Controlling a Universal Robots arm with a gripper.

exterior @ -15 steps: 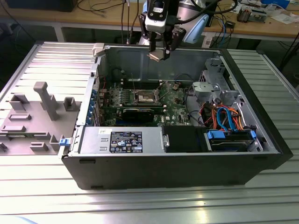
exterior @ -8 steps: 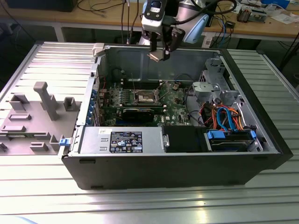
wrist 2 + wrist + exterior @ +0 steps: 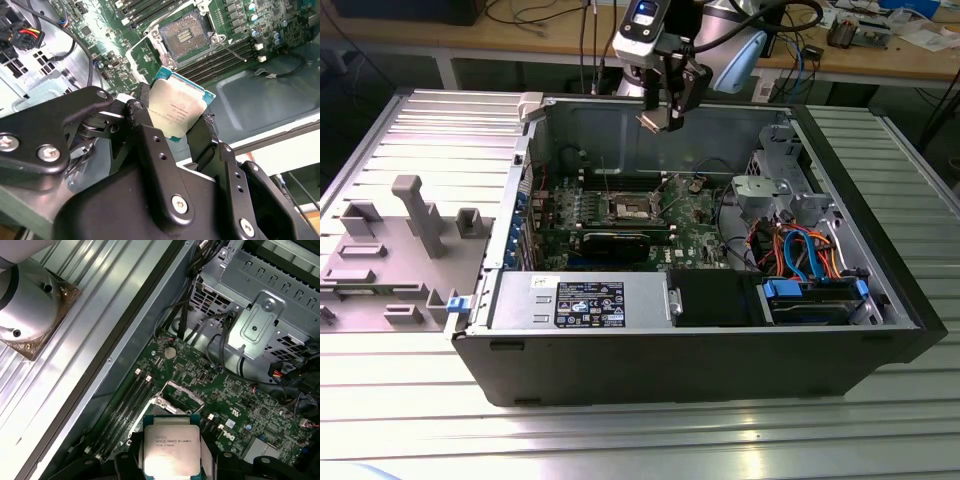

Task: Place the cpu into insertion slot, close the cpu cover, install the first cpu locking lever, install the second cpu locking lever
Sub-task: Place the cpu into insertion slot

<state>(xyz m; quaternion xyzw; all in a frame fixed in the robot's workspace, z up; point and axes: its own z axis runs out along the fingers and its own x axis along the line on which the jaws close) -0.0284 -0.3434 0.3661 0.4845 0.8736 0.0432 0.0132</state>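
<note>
My gripper (image 3: 660,118) hangs above the open computer case, over its far wall, shut on the cpu (image 3: 650,122). In both wrist views the cpu (image 3: 180,109) (image 3: 171,450) is a flat silver square on a green base, clamped by its edges between black fingers (image 3: 150,145). The insertion slot (image 3: 184,34) (image 3: 625,208) lies uncovered on the green motherboard (image 3: 235,15) well below the chip, dark with a silver rim. A silver frame part (image 3: 184,392), likely the cpu cover, stands raised beside the socket. I cannot make out the locking levers for sure.
Long black memory slots (image 3: 127,407) flank the socket, and a round coin battery (image 3: 170,353) sits nearby. A metal drive cage (image 3: 260,325) and coloured cables (image 3: 800,250) fill the case's right in the exterior view. A grey fixture tray (image 3: 400,245) lies on that view's left.
</note>
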